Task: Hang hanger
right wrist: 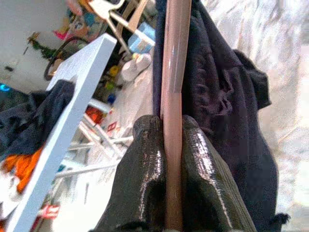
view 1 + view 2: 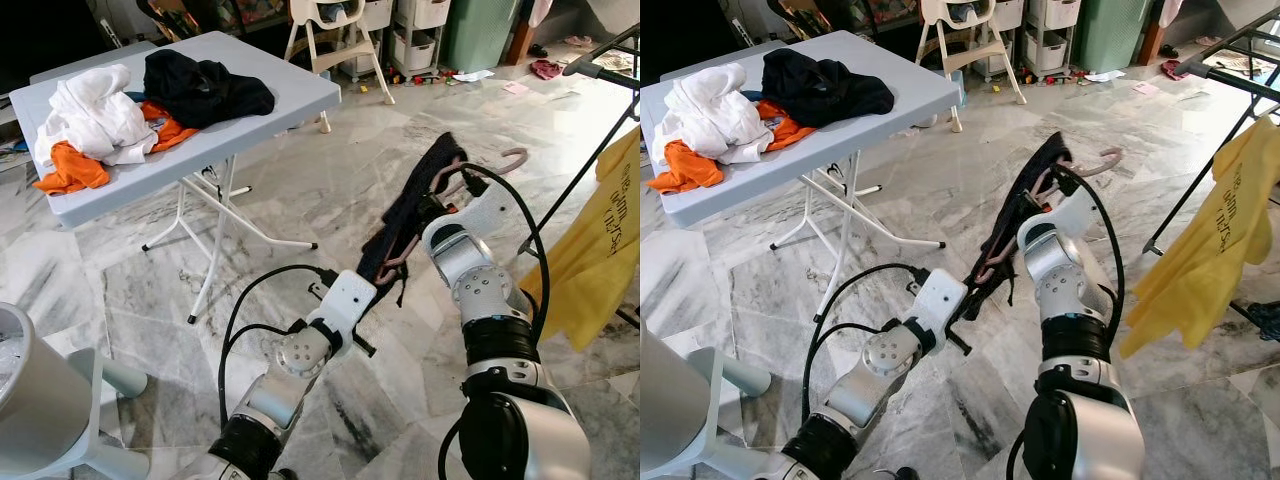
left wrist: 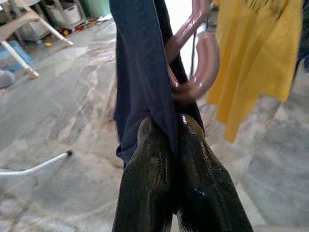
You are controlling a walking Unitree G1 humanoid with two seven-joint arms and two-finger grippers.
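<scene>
Largest first: one drying rack point(image 2: 600, 70) stands at my right, its dark bars slanting across the upper corner, with one yellow shirt point(image 2: 600, 250) draped on it. One grey folding table point(image 2: 290, 95) stands well apart at my left, bearing one heap of white, orange and black laundry point(image 2: 150, 100).

Between them, held off the marble floor, is one pink hanger point(image 2: 985, 265) carrying one dark garment point(image 2: 425, 185). Its long axis runs from low near my left arm up and away toward the rack; the curved hook point(image 2: 500, 160) is the far end, nearest the rack.

My right gripper point(image 1: 173, 130) is pinched on the hanger's pink bar, partway along. My left gripper point(image 3: 174, 128) is pressed together on the dark cloth by the hanger's lower end.

I judge the right arm nearer the rack, so the hook must travel rightward and upward to reach a bar.
</scene>
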